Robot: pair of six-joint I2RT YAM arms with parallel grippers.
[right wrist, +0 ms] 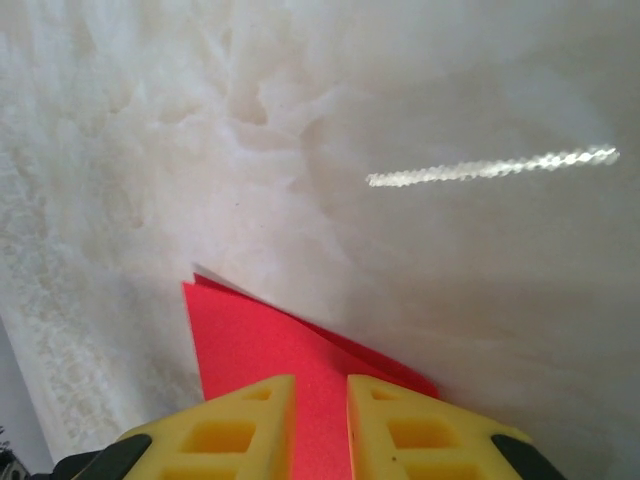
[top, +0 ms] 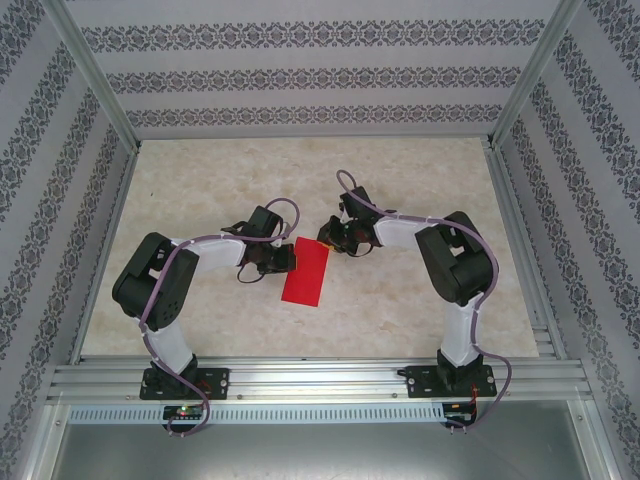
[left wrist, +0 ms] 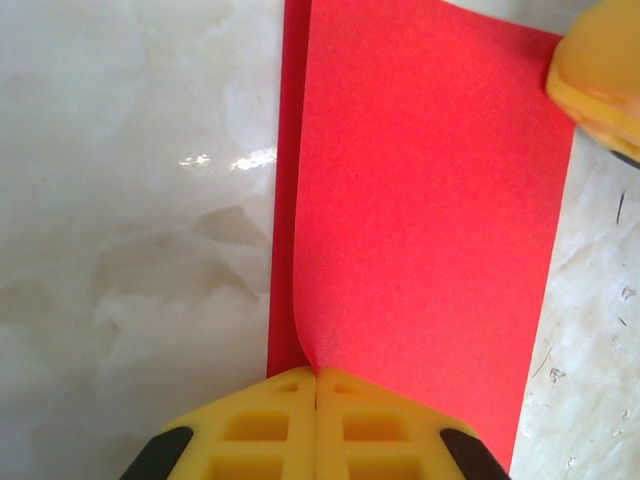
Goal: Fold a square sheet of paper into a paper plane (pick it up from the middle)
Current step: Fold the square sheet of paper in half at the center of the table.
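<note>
The square sheet of paper [top: 305, 272] is bright red and lies folded into a narrow rectangle on the table's middle. My left gripper [top: 290, 258] is at its left long edge. In the left wrist view the paper's [left wrist: 430, 200] upper layer curls up into the left gripper [left wrist: 317, 372], whose yellow jaws are shut on it. My right gripper [top: 327, 238] hovers at the sheet's far corner. In the right wrist view the right gripper [right wrist: 320, 385] has its jaws slightly apart over the red corner [right wrist: 250, 340], where two layers fan apart. The paper plane is out of view.
The pale marble tabletop [top: 200, 190] spreads around the sheet. Aluminium rails [top: 320, 380] run along the near edge and up the right side [top: 520, 250]. Patterned walls enclose the back and sides. A yellow fingertip of the right gripper [left wrist: 600, 70] shows in the left wrist view.
</note>
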